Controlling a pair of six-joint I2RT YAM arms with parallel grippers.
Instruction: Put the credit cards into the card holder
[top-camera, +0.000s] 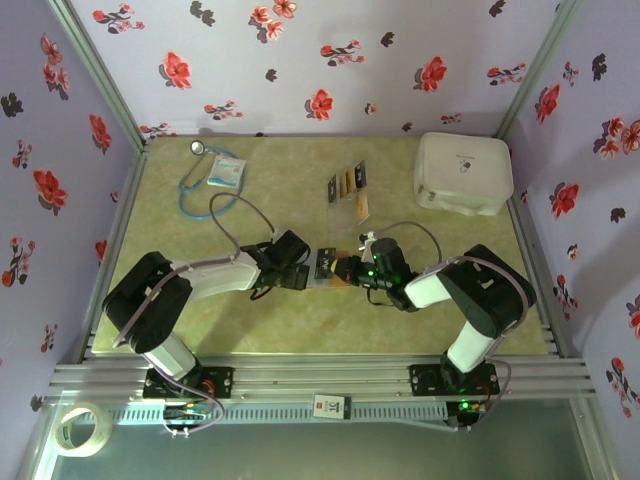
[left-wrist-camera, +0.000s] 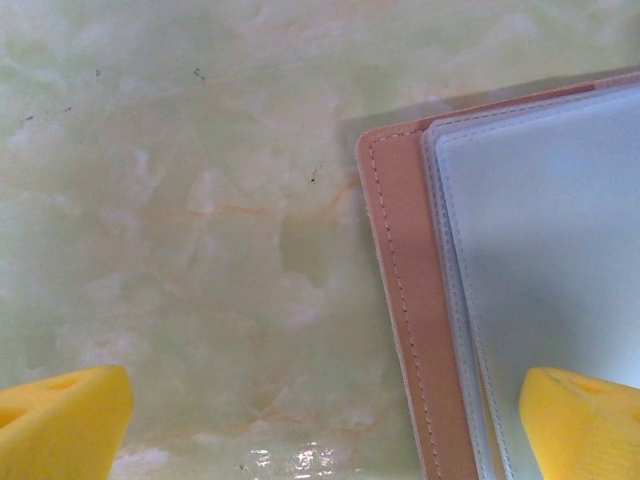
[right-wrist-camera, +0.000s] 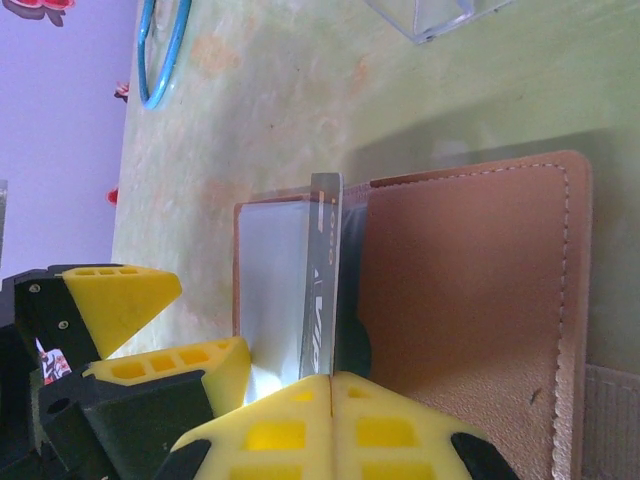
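From above, a blue-tubed stethoscope (top-camera: 200, 185) lies far left on the green marbled counter (top-camera: 200, 320). The left tool (top-camera: 305, 267) is spread wide. Its wrist view shows one yellow fingertip (left-wrist-camera: 60, 420) over bare counter, the other over the reddish-brown leather card holder (left-wrist-camera: 405, 300), which lies open. The right tool (right-wrist-camera: 330, 400), clenched, pinches a thin dark card (right-wrist-camera: 322, 270) edge-on between the holder's clear pocket (right-wrist-camera: 272, 280) and its leather flap. From above, spare cards (top-camera: 347, 183) lie beyond, with a white rounded case (top-camera: 463, 172) far right.

Four loose credit cards (top-camera: 347, 182), one card holder (right-wrist-camera: 470, 290), one stethoscope (top-camera: 193, 186), one white case (top-camera: 463, 173)
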